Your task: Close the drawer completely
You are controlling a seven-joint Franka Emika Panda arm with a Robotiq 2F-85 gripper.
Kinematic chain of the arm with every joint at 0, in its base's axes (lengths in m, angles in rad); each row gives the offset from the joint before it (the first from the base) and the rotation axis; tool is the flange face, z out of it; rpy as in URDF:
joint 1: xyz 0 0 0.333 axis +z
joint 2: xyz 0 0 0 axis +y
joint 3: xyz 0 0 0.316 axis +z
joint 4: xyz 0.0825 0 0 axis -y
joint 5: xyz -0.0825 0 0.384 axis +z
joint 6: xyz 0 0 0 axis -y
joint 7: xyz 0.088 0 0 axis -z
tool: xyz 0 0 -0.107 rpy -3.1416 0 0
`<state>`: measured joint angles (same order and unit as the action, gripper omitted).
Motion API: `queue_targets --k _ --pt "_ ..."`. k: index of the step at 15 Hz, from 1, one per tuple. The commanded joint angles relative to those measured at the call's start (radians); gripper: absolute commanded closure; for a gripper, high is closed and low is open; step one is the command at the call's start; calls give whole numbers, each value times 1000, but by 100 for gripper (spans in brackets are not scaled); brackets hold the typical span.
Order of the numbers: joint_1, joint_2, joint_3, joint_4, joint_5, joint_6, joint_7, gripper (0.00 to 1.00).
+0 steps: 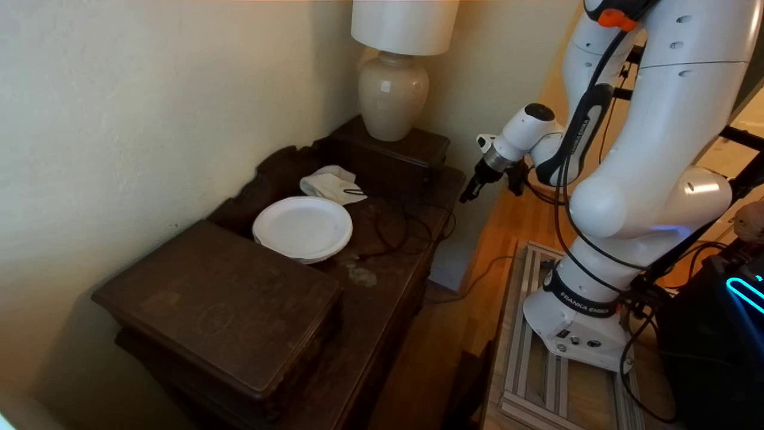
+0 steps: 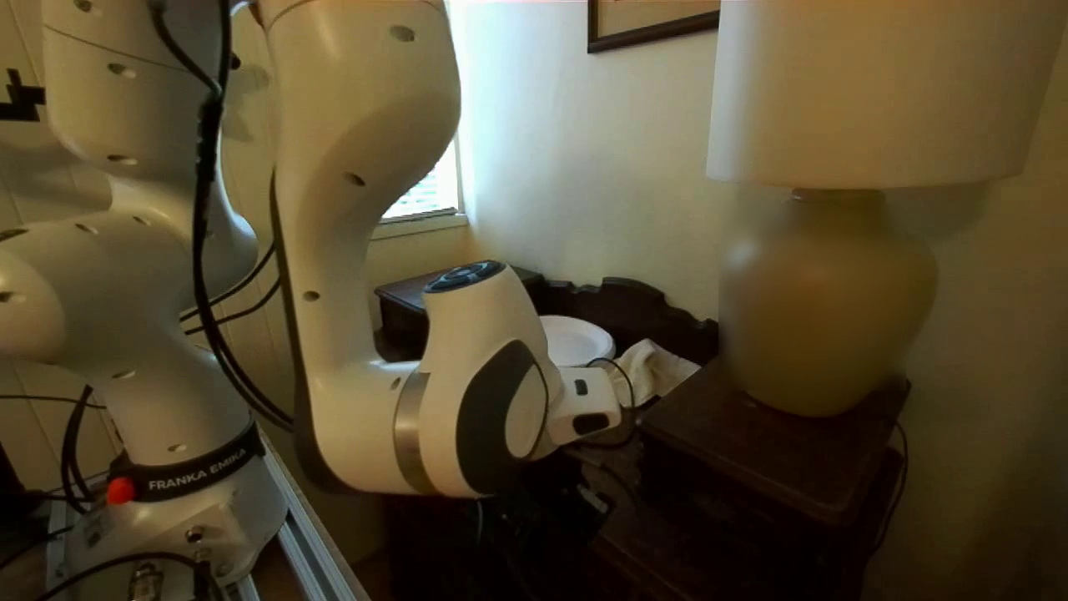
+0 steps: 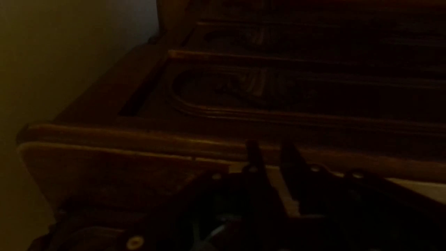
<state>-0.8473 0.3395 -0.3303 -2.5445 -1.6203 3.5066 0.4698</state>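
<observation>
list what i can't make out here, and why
Drawer, possibly the pale wood: openness unclear, partly behind the gripper in the dark wrist view.
Lampshade: top cut by upper edge in both exterior views.
Framed picture: cut by upper edge and lampshade in an exterior view.
Window: partly behind the arm in an exterior view.

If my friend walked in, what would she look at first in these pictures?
Probably the big white robot arm, standing next to the dark wooden dresser. Then maybe the cream lamp on one of the dresser's raised ends. The white plate pops out too, on the lower middle, beside a crumpled pale cloth.
</observation>
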Motion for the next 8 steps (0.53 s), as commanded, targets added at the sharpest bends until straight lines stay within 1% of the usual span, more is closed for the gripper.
queue_targets --k 1,3,7,8 --pt "30 -85 -80 -43 -254 41 258 46" --pt "80 -93 -153 -23 -411 104 408 34" --pt "197 -130 -296 74 -701 301 687 5" --pt "224 -144 -321 109 -762 355 752 1"
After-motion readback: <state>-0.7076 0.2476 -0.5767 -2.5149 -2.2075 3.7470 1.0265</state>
